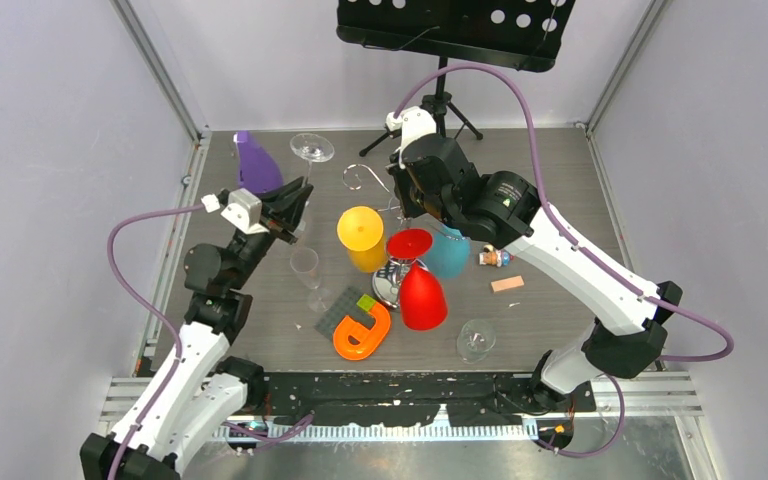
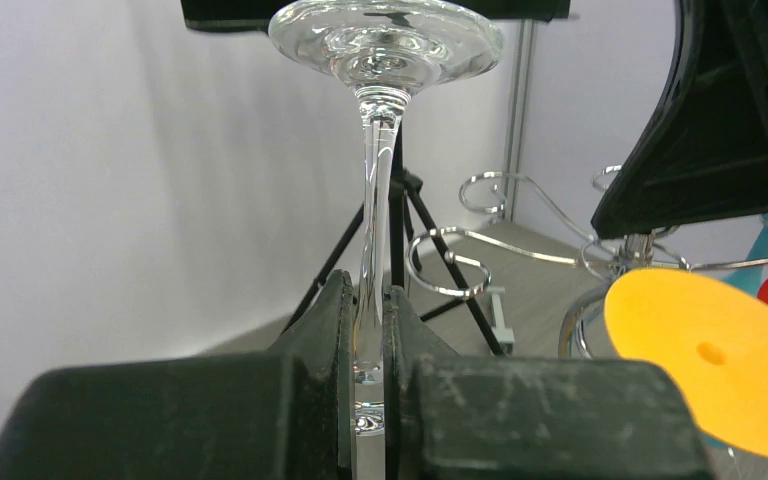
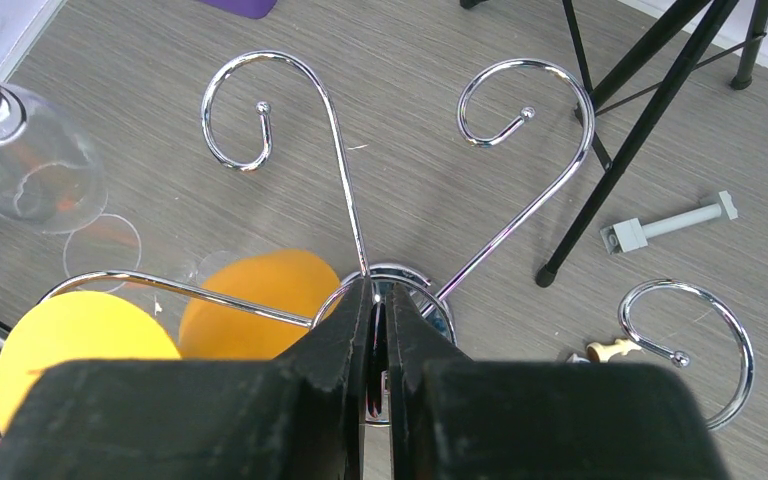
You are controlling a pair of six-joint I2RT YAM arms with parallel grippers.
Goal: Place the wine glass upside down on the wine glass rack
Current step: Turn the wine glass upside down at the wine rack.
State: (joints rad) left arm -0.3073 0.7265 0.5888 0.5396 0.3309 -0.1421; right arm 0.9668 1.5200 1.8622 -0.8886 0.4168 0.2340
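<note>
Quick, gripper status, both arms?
Left gripper: closed on the wine glass stem, foot up.
Right gripper: closed on the wine glass rack, at its central post.

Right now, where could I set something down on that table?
Bare: the table's far right corner, between the music stand and the right arm; near left, beside the orange piece. Crowded: the middle, with the yellow cone, red cone and teal cone round the wine glass rack.
</note>
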